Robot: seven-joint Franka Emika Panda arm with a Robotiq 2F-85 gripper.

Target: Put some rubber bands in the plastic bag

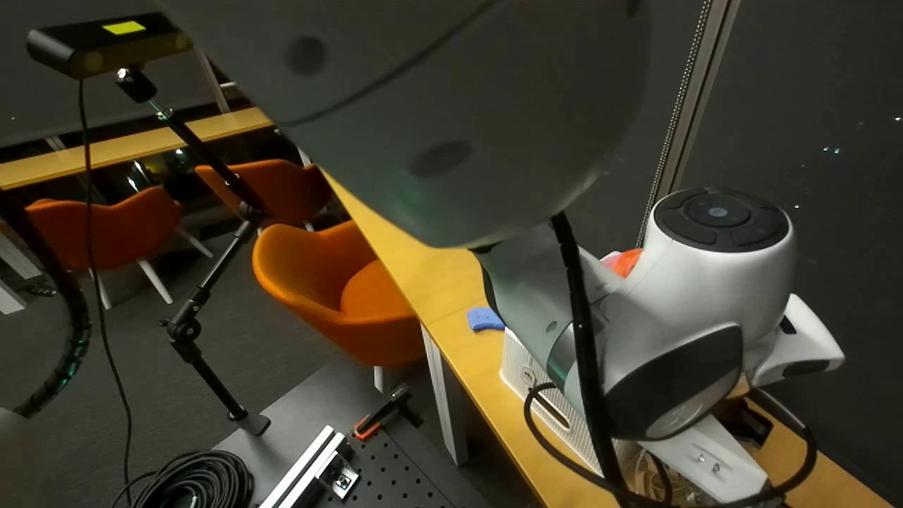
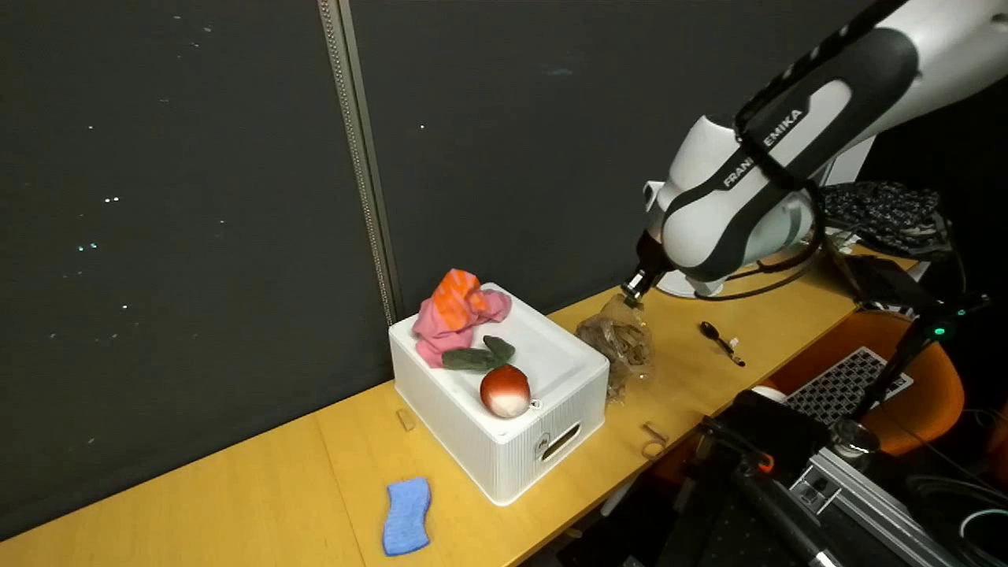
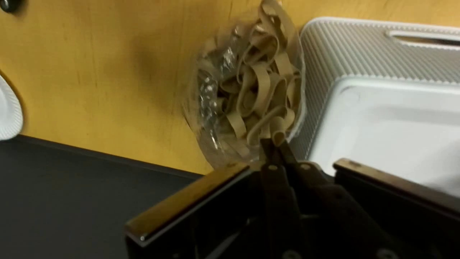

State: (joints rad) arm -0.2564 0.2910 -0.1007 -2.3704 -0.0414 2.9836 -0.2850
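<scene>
Dark backdrop (image 2: 197, 197) w/ pinpricks of light, yellow-wood table (image 2: 252, 465) in front of it. In an exterior view, orange chairs (image 1: 303, 268) stand on the grey floor (image 1: 162, 395) alongside, plus a coiled black cable (image 1: 226, 473) & a jointed stand (image 1: 185, 330) w/ a black camera (image 1: 106, 53) up top.

Clear plastic bag (image 3: 209, 104) sits on the table right beside a white ribbed box (image 2: 453, 425), mouth open, packed w/ tan rubber bands (image 3: 264, 84) in flat loops. Franka arm (image 2: 709, 224) comes in from the upper right in an exterior view & reaches down to the bag's mouth.

Fingers (image 3: 276, 180) nearly together, just a thin gap b/w the tips, right at the curled end of a band (image 3: 277, 131) by the bag's rim. Wrist view's dim there, so can't tell if they've got hold of it.

Loose bands (image 2: 654, 431): a couple on the table near its edge; another band (image 2: 405, 420) just beside the box, on the side away from the bag.

Box top has a pink & orange cloth (image 2: 453, 315), a dark green item (image 2: 476, 359) touching it, & a round red-and-white thing (image 2: 505, 391) near the corner. Blue sponge-like piece (image 2: 407, 516) lies on the table, apart from the box; dark spoon (image 2: 719, 341) is on the bag's other side.
</scene>
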